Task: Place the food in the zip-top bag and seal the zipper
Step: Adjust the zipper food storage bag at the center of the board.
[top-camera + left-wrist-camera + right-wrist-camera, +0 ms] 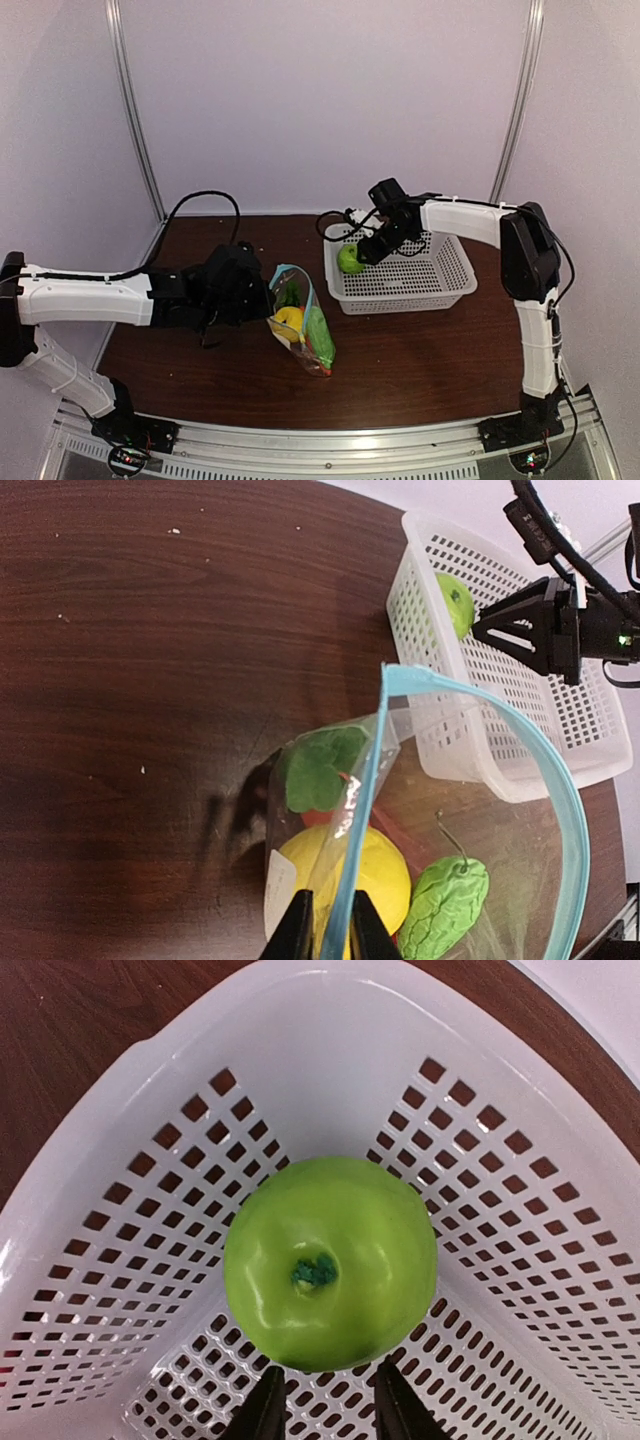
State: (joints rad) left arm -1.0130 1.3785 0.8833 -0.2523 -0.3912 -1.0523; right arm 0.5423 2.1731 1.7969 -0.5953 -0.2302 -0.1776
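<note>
The clear zip-top bag (302,322) stands on the table, mouth open. It holds the yellow lemon (375,872), the green oblong vegetable (445,905) and the red carrot's leafy top (318,765). My left gripper (332,932) is closing on the bag's teal zipper strip (362,810) at its near edge. The green apple (330,1260) lies in the far-left corner of the white basket (120,1210). My right gripper (330,1408) is open just above the apple, with its fingertips beside the apple's edge and not around it. The apple also shows in the top view (350,260).
The white perforated basket (405,298) stands right of the bag on the dark wooden table (200,370); apart from the apple it looks empty. The right arm (470,220) reaches over the basket from the right. White walls close off the back and sides.
</note>
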